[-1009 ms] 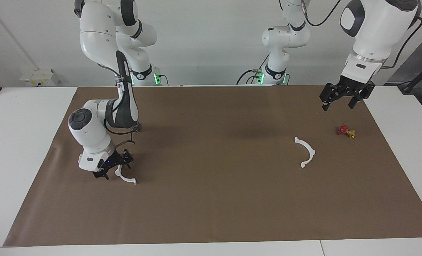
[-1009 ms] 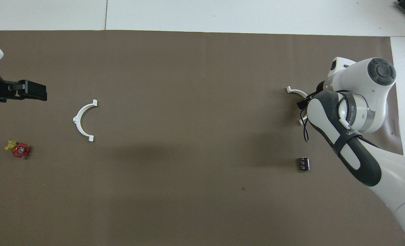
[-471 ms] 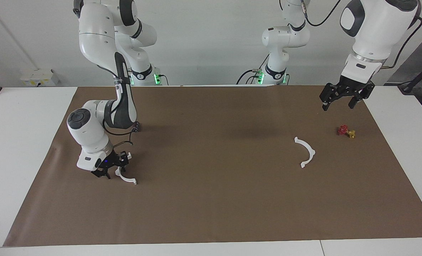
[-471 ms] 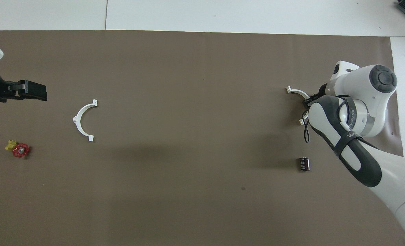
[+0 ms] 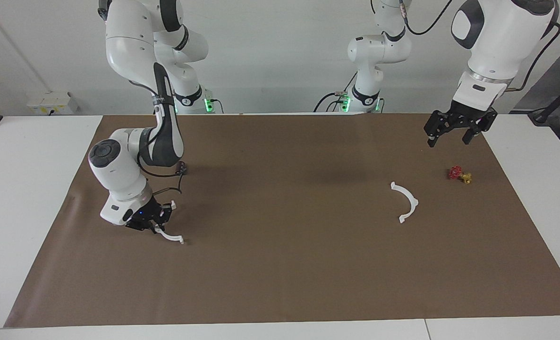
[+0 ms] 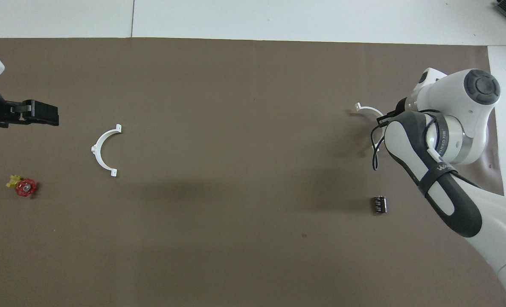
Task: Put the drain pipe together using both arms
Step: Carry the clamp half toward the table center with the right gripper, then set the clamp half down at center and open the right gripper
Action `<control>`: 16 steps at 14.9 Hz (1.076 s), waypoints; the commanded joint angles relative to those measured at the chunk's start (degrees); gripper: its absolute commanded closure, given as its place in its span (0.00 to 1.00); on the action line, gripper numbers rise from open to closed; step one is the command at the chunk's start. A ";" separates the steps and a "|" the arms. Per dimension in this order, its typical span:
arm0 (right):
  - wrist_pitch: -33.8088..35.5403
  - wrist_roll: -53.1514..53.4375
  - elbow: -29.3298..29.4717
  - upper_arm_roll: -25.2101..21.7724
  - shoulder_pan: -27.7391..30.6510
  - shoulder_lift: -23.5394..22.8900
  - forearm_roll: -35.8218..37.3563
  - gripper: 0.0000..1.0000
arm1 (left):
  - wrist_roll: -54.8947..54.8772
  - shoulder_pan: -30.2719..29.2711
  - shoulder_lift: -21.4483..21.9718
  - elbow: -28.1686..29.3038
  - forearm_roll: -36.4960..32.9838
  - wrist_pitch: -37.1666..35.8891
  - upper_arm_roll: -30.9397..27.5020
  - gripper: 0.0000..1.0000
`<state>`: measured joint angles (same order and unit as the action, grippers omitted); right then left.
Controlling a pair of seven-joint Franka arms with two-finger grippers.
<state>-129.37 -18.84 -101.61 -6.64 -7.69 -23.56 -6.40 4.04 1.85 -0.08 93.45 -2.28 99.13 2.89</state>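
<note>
We see our right gripper (image 5: 148,223) low over the brown mat (image 5: 284,264) at the right arm's end of the table, its fingers clenched on one white half-ring of the drain pipe (image 5: 170,235). The half-ring sticks out from the fingers with its free tab ends at or just above the mat; we cannot tell whether it touches. From overhead, the right arm's wrist covers most of this piece, and only the two ends with their tabs show beside the gripper.

The second half-ring (image 5: 405,202) lies flat on the mat toward the left arm's end, well apart from the first. A small red-and-yellow valve (image 5: 459,174) sits near it, closer to the mat's edge and a little nearer to the robots.

Our left gripper (image 5: 451,135) waits in the air over the corner of the mat near its own base, with its fingers released and nothing between them.

A small dark ridged part (image 6: 379,204) lies on the mat near the right arm's forearm.
</note>
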 commanded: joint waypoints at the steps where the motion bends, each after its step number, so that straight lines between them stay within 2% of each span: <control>1: 5.79 14.74 0.98 0.04 -5.83 4.38 4.44 1.00 | -0.09 -0.27 1.57 1.82 0.87 -0.08 -0.08 0.00; 3: 7.90 25.47 1.07 0.31 -10.92 5.27 8.85 1.00 | -0.26 -0.36 1.57 1.82 0.87 0.01 -0.08 0.00; 7: 7.91 38.68 0.28 0.48 -17.78 5.36 8.60 1.00 | -0.70 -0.45 1.57 1.82 0.87 -0.17 -0.08 0.00; 12: 2.74 53.44 0.19 0.48 -27.89 1.77 8.51 1.00 | -0.88 -0.54 2.27 3.22 0.87 0.18 -0.08 0.00; 16: -0.26 59.53 0.01 0.48 -30.80 -0.34 8.69 1.00 | -0.71 -0.01 2.45 3.32 0.87 -0.08 -0.08 0.00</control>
<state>-127.93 38.94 -101.24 -5.90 -38.18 -23.28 1.51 4.00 1.83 0.30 94.72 -2.28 99.10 2.83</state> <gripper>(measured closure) 0.793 0.000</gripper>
